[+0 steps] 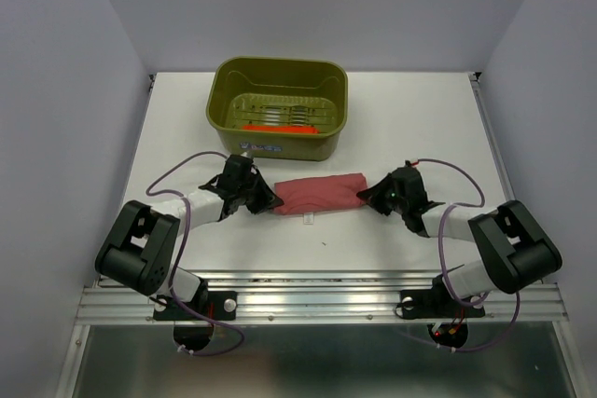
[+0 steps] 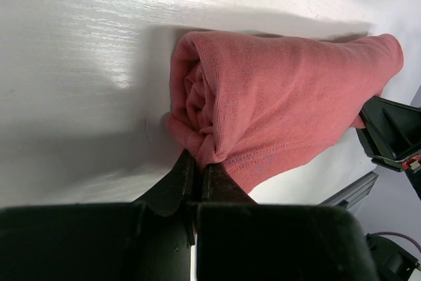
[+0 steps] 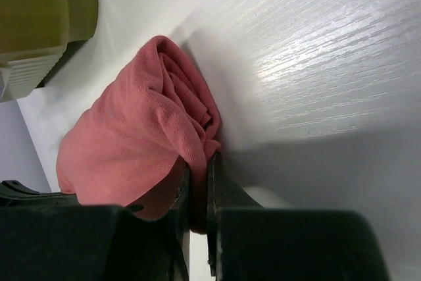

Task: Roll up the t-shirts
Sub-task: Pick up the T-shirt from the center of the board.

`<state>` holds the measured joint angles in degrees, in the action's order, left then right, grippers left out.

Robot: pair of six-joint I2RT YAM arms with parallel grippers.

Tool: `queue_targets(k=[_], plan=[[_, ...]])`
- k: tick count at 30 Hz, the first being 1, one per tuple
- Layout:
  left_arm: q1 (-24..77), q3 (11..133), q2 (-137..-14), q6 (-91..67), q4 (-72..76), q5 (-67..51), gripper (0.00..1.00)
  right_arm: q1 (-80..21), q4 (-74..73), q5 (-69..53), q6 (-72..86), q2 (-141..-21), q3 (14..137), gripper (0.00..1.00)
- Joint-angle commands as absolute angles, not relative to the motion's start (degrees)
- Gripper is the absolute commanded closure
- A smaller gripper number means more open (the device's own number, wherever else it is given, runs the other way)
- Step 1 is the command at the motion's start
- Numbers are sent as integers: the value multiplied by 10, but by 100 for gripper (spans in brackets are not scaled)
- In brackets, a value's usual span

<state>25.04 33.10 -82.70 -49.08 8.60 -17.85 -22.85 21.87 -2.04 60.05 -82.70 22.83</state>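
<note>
A dusty rose t-shirt lies rolled into a short log across the middle of the white table. At its left end my left gripper is shut on a fold of the cloth. The roll's spiral end faces that camera. My right gripper is shut on the cloth at the right end, where the layers bunch together. A bright orange-red t-shirt shows as a slim roll on the floor of the tub.
An olive-green plastic tub stands behind the roll at the table's far middle; its corner shows in the right wrist view. A small white tag lies just in front of the roll.
</note>
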Motion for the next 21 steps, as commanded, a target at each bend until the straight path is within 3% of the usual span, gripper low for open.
queue_targets(k=[1,21], plan=[[252,360,-825,-464,56,-168,100,-229,140,-21,561,-818,219,99],[252,481,-708,-416,-95,-120,100,-229,-68,-30,479,-610,321,99]])
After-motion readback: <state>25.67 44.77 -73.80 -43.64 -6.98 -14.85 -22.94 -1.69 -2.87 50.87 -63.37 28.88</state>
